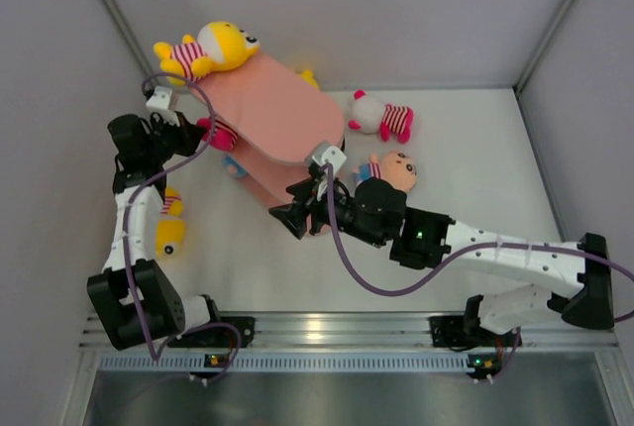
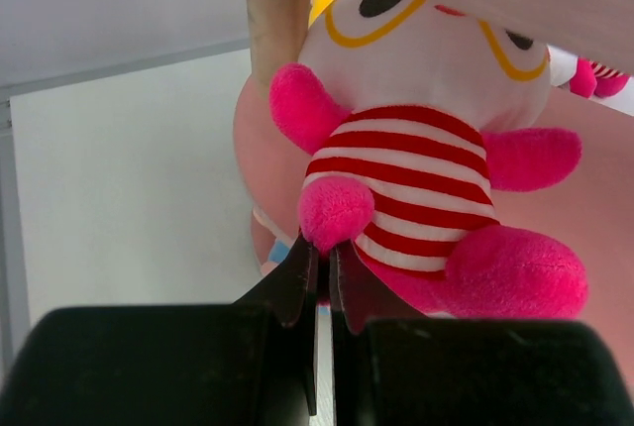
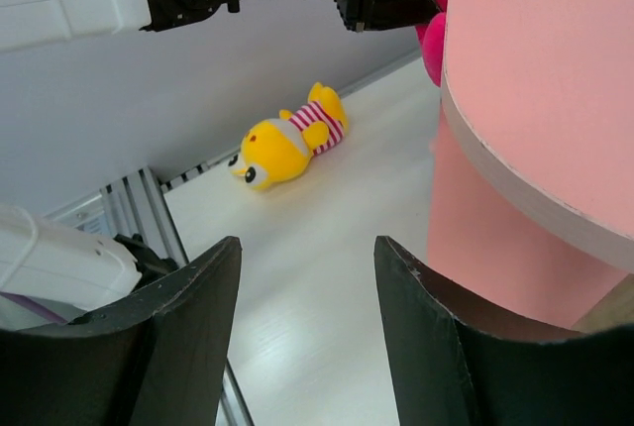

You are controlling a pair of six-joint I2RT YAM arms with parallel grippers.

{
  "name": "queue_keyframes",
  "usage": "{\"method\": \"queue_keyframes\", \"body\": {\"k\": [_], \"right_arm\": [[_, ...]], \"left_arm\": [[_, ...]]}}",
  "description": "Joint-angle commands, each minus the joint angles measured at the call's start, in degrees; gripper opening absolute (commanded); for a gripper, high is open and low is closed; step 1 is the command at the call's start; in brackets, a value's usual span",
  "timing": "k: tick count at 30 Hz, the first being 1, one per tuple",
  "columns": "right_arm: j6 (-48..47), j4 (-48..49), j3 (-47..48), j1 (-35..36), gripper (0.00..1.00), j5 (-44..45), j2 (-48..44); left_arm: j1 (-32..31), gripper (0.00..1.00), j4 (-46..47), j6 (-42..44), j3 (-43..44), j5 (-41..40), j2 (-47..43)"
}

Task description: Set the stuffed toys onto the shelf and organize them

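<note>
Left hand [image 2: 327,248] clamped on pink toy [image 2: 426,178] at shelf [image 1: 277,109] edge; right hand [image 3: 307,248] apart over bare table [image 3: 327,178].

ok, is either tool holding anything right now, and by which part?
The left tool is pinched on the pink toy, gripping the tip of one lower limb, apparently a foot. The right tool is open and holds nothing.

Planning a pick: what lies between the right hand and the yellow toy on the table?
Only bare table, from the right hand to the yellow toy; the right wrist view shows it.
</note>
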Motion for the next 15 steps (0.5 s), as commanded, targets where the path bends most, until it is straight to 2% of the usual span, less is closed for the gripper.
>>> {"method": "queue_keyframes", "body": {"k": [1, 5, 8, 12, 15], "right_arm": [[-0.56, 2.01, -0.49, 0.15, 0.57, -0.72, -3.13], [0.15, 0.87, -1.19, -0.02, 0.58, -1.07, -4.98], [0.32, -1.58, -1.37, -0.55, 0.58, -0.90, -6.56], [0.94, -4.40, -1.72, -1.34, 0.59, 0.15, -10.07], [1.99, -8.09, -2.86, -2.31, 0.59, 2.26, -13.93]], "left_arm": [[-0.95, 0.00, 4.23, 0.25, 3.17, 1.01, 1.08], [-2.09, 0.01, 4.23, 0.60, 4.05, -0.04, 1.70], [-2.19, 0.14, 4.23, 0.60, 3.88, -1.44, 1.61], [-2.27, 0.48, 3.36, 1.82, 2.82, -2.77, -0.41], [-2.27, 0.52, 2.31, 3.05, 1.86, -5.22, -3.65]]}}
